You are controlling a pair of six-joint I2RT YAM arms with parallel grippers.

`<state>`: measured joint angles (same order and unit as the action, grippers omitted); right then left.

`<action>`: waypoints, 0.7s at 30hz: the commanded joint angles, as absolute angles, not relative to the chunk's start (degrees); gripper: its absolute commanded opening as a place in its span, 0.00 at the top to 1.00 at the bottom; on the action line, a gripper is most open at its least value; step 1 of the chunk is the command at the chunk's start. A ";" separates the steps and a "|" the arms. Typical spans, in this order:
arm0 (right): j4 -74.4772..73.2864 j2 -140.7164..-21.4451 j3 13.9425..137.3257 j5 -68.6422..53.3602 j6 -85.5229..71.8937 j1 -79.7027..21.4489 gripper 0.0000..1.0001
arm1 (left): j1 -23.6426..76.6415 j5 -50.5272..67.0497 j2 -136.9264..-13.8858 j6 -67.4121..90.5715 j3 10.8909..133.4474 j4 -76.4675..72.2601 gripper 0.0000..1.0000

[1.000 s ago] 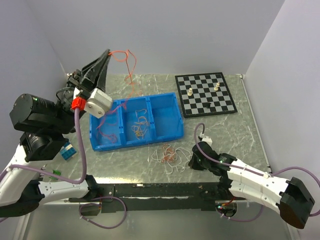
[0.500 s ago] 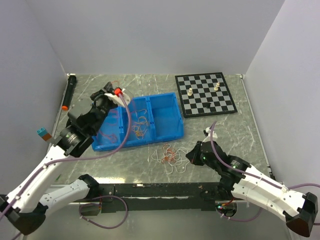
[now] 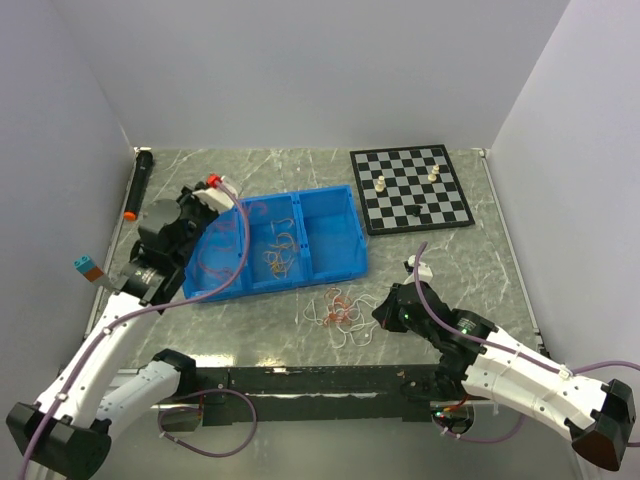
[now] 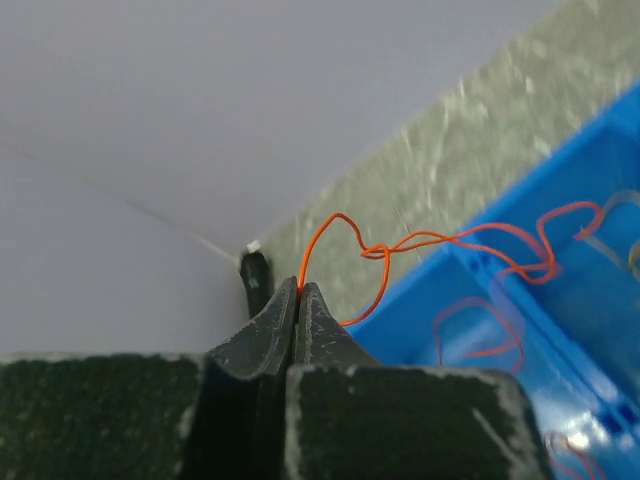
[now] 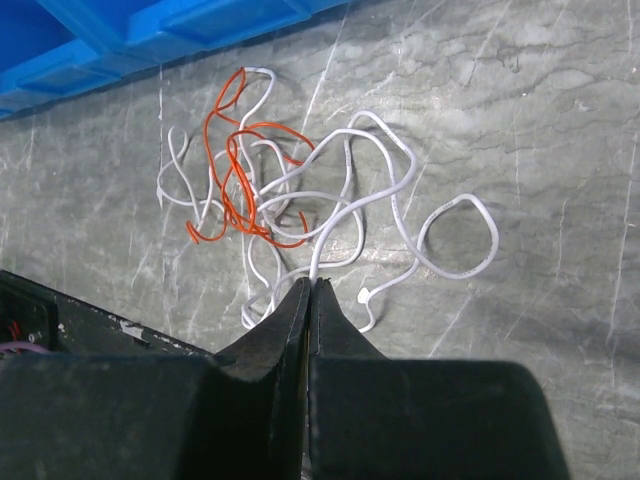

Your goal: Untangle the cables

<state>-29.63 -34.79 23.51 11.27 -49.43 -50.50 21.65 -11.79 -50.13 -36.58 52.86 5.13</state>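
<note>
Left gripper (image 4: 298,290) first: jaws pressed together, and a thin orange cable (image 4: 440,238) is pinched right at the tips. From there it loops up, kinks, and trails over the wall of the blue plastic three-compartment bin (image 3: 350,240) across to the middle compartment, while more thin red cables (image 3: 215,265) lie loose in the left one. The gripper hangs over the bin's far-left corner, so that corner wall sits between my fingers and the rest of the strand. In the middle compartment I see a small clump of orange and pale cables (image 3: 280,255).

Over to the right gripper (image 5: 308,285): also closed. It's low over the marbled grey-green bench (image 3: 480,260), near the near edge. A white cable (image 5: 395,190) curves down and runs straight into the tips; it looks nipped there. That strand belongs to the tangle of white and orange cables (image 5: 270,190) spread on the bench just beyond the fingers, between the gripper and the bin's near wall. The orange loops are threaded through the white ones on the tangle's left side.

Around the bench: a black-and-white chessboard (image 3: 410,187) sits by the far-right corner with two pale pieces and one dark one, well apart from both arms. A black cylinder with an orange end (image 3: 137,185) lies along the left edge, and a small teal-and-orange block (image 3: 87,267) sits further down that edge.
</note>
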 commanded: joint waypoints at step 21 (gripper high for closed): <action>-28.39 -34.63 23.91 11.16 -49.83 -51.15 1.00 | 14.06 -8.44 -47.47 -24.52 51.34 -4.40 0.99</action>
<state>-29.63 -34.70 23.51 11.07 -49.47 -50.65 14.35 -10.02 -48.90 -27.16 52.71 -3.25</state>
